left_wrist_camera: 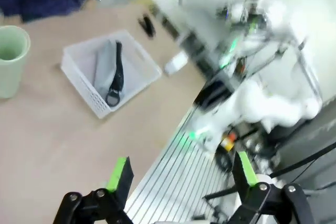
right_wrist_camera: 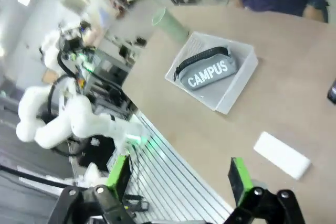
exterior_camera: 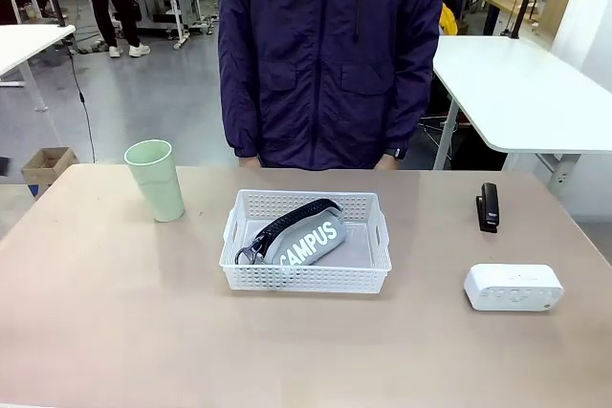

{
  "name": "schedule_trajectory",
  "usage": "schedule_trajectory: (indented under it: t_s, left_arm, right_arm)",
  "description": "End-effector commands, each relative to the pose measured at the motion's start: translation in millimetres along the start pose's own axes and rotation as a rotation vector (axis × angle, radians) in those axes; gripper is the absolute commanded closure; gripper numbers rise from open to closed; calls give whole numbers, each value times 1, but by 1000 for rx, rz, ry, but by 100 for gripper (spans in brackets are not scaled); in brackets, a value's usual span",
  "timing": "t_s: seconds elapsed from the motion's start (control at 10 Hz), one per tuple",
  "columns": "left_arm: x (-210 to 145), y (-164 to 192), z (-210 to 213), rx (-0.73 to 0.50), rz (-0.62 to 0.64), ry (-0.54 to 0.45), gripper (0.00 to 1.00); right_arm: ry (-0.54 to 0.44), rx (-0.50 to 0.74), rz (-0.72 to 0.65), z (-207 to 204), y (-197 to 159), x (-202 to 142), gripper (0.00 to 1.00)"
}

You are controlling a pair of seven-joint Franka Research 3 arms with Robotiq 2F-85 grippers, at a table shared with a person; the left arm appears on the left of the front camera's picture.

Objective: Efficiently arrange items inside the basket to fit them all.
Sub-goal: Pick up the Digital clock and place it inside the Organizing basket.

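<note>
The white lattice basket (exterior_camera: 379,236) stands mid-table with the grey "CAMPUS" pouch (exterior_camera: 304,242) lying in it at an angle, strap and ring toward its left end. A pale green cup (exterior_camera: 156,180) stands upright left of the basket. To the right lie a slim black device (exterior_camera: 489,207) and, nearer, a white rounded box (exterior_camera: 513,287). My left gripper (left_wrist_camera: 181,178) is open and empty, high over the table's near edge, with the basket (left_wrist_camera: 81,74), pouch (left_wrist_camera: 105,66) and cup (left_wrist_camera: 10,59) below. My right gripper (right_wrist_camera: 178,174) is open too, above the basket (right_wrist_camera: 239,77), pouch (right_wrist_camera: 210,72) and box (right_wrist_camera: 281,155).
A person in a dark blue jacket (exterior_camera: 330,54) stands at the table's far side, hands at the edge. Bare tabletop (exterior_camera: 115,312) stretches in front of the basket and at both sides. A cardboard box (exterior_camera: 48,167) sits on the floor at far left.
</note>
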State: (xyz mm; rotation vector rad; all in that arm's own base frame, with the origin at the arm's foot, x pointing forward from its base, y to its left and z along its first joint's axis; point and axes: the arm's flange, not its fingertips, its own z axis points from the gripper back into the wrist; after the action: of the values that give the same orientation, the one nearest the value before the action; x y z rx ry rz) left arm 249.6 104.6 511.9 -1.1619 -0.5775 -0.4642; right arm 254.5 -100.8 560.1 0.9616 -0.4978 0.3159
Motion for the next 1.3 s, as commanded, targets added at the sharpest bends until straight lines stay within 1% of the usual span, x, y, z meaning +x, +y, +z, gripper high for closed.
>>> schedule_trajectory:
  t_s: [0.0,0.2,0.4,0.5,0.6,0.7,0.8,0.9,1.2]
  left_arm:
    - [-26,39,15,-97,78,-177,0]
    - [-41,59,34,-126,95,-260,0]
    - [-46,63,25,-148,134,-301,0]
    - [-44,60,19,-148,136,-299,0]
    - [-41,61,18,-124,138,-316,0]
    - [-39,59,15,-122,142,-330,0]
    - [-36,78,34,-148,161,-308,0]
    - [-36,78,34,-148,161,-308,0]
    - [-36,78,34,-148,161,-308,0]
  right_arm:
    - [-138,78,-127,37,-53,-15,0]
    - [-280,165,-273,70,-107,-39,0]
    - [-348,221,-385,79,-147,-55,0]
    - [-367,221,-403,80,-155,-62,0]
    - [-382,213,-405,77,-155,-64,0]
    - [-388,179,-407,76,-154,-62,0]
    - [-435,96,-444,77,-155,-61,0]
    - [-380,207,-445,73,-164,-69,0]
    - [-380,207,-445,73,-164,-69,0]
